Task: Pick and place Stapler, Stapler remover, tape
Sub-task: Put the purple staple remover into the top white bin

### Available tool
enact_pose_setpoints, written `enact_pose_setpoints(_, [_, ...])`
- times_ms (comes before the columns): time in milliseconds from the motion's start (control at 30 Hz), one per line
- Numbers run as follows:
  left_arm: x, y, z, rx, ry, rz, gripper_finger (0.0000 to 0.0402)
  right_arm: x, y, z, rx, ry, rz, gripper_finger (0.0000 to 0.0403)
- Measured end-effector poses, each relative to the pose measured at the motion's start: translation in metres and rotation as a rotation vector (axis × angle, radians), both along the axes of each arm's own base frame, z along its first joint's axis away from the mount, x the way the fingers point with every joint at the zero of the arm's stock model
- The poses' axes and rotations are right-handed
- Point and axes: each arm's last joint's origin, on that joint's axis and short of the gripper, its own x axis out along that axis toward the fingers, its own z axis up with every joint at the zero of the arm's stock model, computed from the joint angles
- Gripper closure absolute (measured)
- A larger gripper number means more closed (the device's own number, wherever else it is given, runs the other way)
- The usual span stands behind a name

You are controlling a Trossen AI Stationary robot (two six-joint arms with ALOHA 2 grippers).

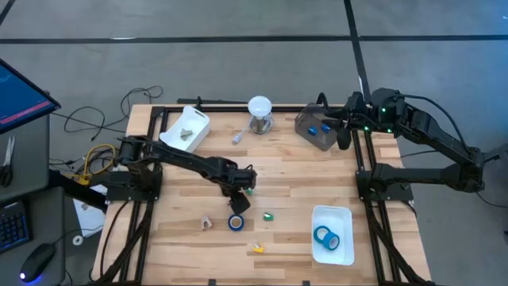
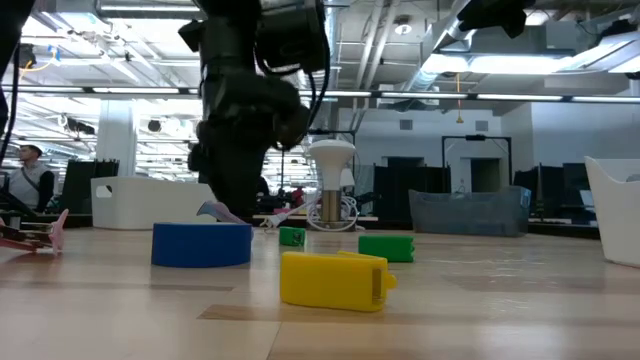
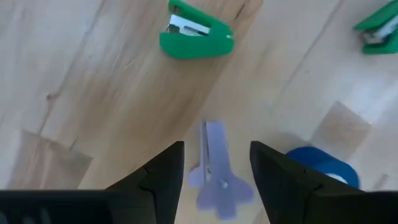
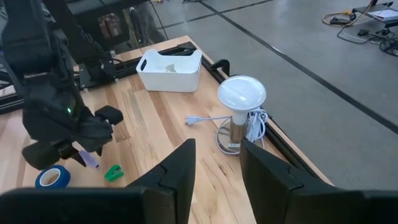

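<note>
- Left hand (image 3: 214, 180) hangs partly open, holding nothing, right above the purple staple remover (image 3: 214, 168) lying on the desk (image 1: 302, 171), just beside a blue tape roll (image 1: 236, 222).
- I'd drop straight down and pinch its narrow shaft.
- Right hand (image 4: 214, 168) waits half open and empty near the grey bin (image 1: 317, 129).

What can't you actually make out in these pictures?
- High view: the left gripper covers the lilac piece under it.
- High view: the contents of the grey bin are partly hidden by the right gripper.
- Low view: the white tray is cut off by the edge.
</note>
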Motion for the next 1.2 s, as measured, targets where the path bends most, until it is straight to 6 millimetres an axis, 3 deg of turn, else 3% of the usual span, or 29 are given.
enact_pose_setpoints(367, [0.005, -0.001, -0.023, -0.024, 0.06, -0.005, 0.0232, 0.0, 0.0, 0.0, -0.001, -0.002, 0.0, 0.0284])
enact_pose_setpoints(500, [0.004, -0.001, -0.023, -0.022, 0.064, -0.004, 0.0272, 0.0, 0.0, 0.0, -0.002, -0.003, 0.0, 0.0284])
enact_pose_setpoints(733, [0.005, -0.002, -0.023, -0.035, 0.057, -0.007, 0.0379, 0.0, 0.0, 0.001, -0.018, 0.0, 0.007, 0.0284])
enact_pose_setpoints(933, [0.005, -0.001, -0.023, -0.044, 0.06, -0.002, 0.0379, 0.0, 0.0, 0.001, -0.019, 0.001, 0.008, 0.0284])
enact_pose_setpoints(1033, [0.004, -0.001, -0.017, -0.06, 0.043, 0.001, 0.0386, 0.0, 0.0, 0.001, -0.02, 0.001, 0.006, 0.0284])
enact_pose_setpoints(1200, [0.0, 0.007, 0.01, -0.033, -0.039, 0.027, 0.0386, 0.0, 0.0, 0.001, -0.022, -0.003, 0.004, 0.0284])
